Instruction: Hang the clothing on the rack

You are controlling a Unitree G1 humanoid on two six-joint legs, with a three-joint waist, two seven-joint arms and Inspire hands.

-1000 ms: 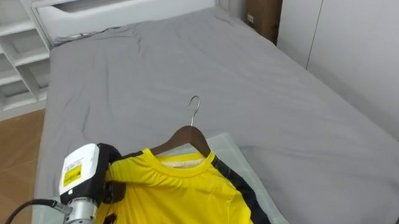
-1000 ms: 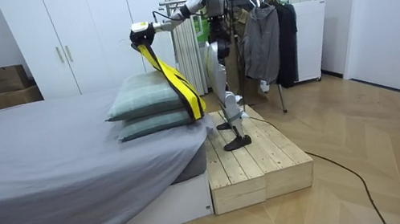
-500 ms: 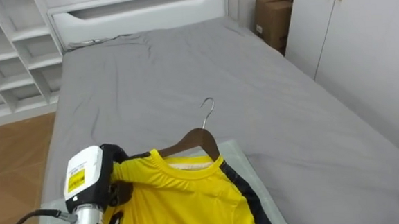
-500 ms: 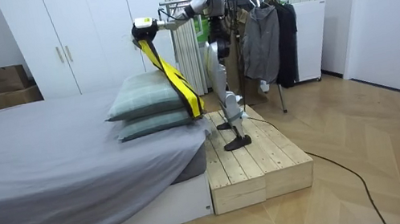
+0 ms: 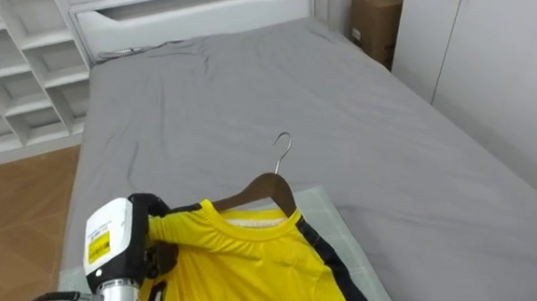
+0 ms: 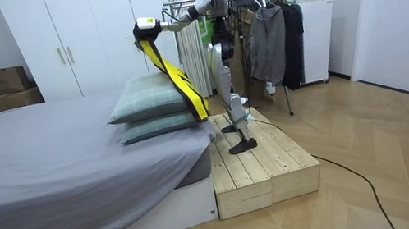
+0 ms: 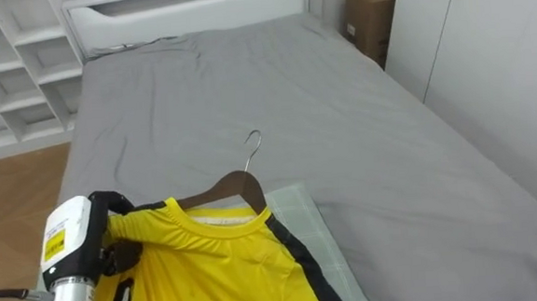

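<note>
shirt: yellow shirt [image 5: 248,273] with a dark side stripe, on a wooden hanger [image 5: 263,188], held up over the near end of the bed [image 5: 246,86]
which way it points: collar and hanger hook [image 5: 283,148] aim at the far end of the bed, the body runs back toward the robot. In the room view the long axis goes down from the hand at a slant, with the bottom end by the pillows [image 6: 149,107]
left robot hand: left robot hand [image 5: 125,243] sits low left in the eye views, dark fingers curled tight around the shirt's left shoulder
robot: stands on a wooden platform [image 6: 259,164] at the bed's near end, left arm stretched out over the pillows
containers: cardboard box [image 5: 377,18] at the far right by the wardrobe [image 5: 496,53], can't tell what's inside
rack: clothes rack [image 6: 275,36] behind the robot, dark garments hanging on it
</note>
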